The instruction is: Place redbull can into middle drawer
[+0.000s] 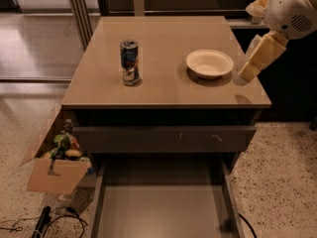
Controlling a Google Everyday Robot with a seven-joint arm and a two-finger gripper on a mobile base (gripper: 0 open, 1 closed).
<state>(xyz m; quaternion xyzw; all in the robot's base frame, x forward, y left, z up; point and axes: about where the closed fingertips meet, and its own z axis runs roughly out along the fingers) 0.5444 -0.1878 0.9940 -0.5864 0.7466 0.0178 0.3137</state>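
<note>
- I see the redbull can (129, 62) standing upright on the worktop (163, 36), left of centre.
- A white bowl (209, 63) sits to the can's right, well apart from it.
- The gripper (247, 68) hangs at the worktop's right edge, just beside the bowl and far from the can. It is spread open.
- The middle drawer (163, 207) stands pulled out, below a closed drawer front (163, 139) with pale scratches.
- A cardboard box (54, 175) sits left of the cabinet.

Shiny metal redbull can (129, 62), matt claw (249, 67) upper-right
</note>
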